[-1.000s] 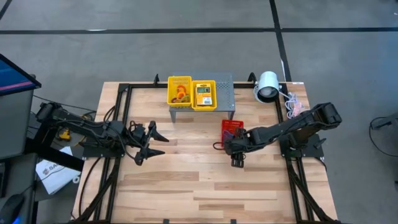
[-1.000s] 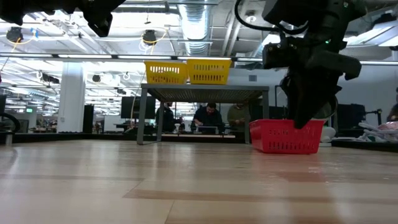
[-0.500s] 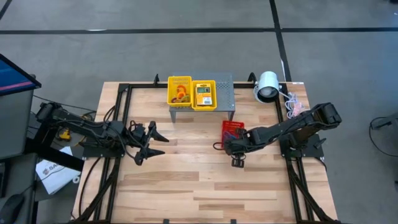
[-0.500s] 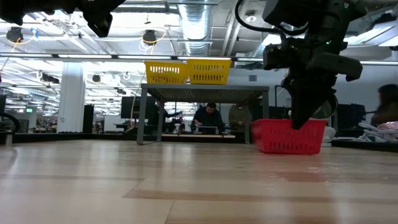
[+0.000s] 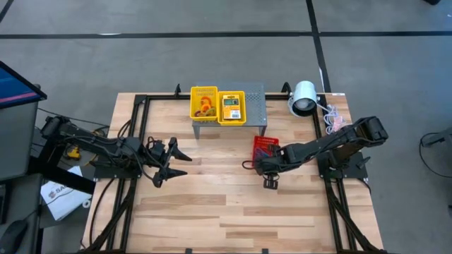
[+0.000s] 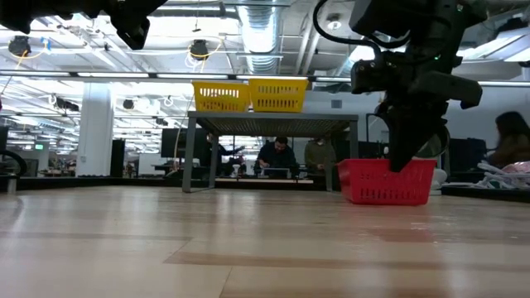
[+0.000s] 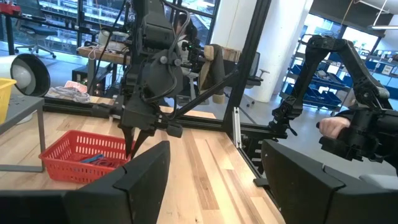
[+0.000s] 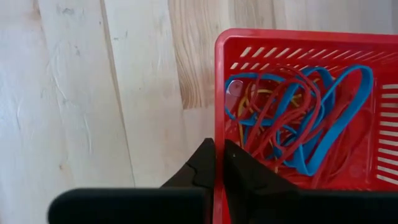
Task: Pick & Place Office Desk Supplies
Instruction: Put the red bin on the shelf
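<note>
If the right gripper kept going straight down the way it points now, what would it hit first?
Most likely the near rim of the red basket: the right gripper, shut, sits right at that wall, with the band loops just inside. Depth is unclear; it may already touch the rim.

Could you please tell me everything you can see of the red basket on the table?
The red basket is a small rectangular tray of slotted plastic mesh, upright on the wooden table, in front of the grey perforated stand. It holds tangled red, blue and yellow band loops. The right gripper is shut on its near rim.
</note>
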Controlling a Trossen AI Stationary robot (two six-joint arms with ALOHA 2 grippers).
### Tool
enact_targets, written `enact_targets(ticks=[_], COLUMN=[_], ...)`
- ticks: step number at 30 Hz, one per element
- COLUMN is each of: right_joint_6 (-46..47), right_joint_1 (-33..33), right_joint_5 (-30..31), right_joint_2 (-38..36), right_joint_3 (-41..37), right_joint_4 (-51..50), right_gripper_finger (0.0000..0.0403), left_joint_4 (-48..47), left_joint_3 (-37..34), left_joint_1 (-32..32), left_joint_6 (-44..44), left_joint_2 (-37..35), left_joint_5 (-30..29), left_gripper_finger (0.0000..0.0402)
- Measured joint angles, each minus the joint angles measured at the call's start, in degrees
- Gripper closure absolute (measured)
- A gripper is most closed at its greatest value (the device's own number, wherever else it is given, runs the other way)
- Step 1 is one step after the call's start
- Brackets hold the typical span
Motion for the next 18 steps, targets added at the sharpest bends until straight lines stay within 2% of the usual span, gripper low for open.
enact_targets(ticks=[18], right_joint_6=[0.4], right_joint_1=[1.0], right_joint_5=[-1.6], right_joint_2=[0.0], right_joint_3=[10.9], right_joint_4=[-14.0], right_gripper_finger=[0.0401], left_joint_4=[0.0], left_joint_3=[0.0], left_joint_1=[0.0], left_joint_6=[0.0], left_joint_2=[0.0], left_joint_5=[0.0], left_gripper_finger=[0.0152])
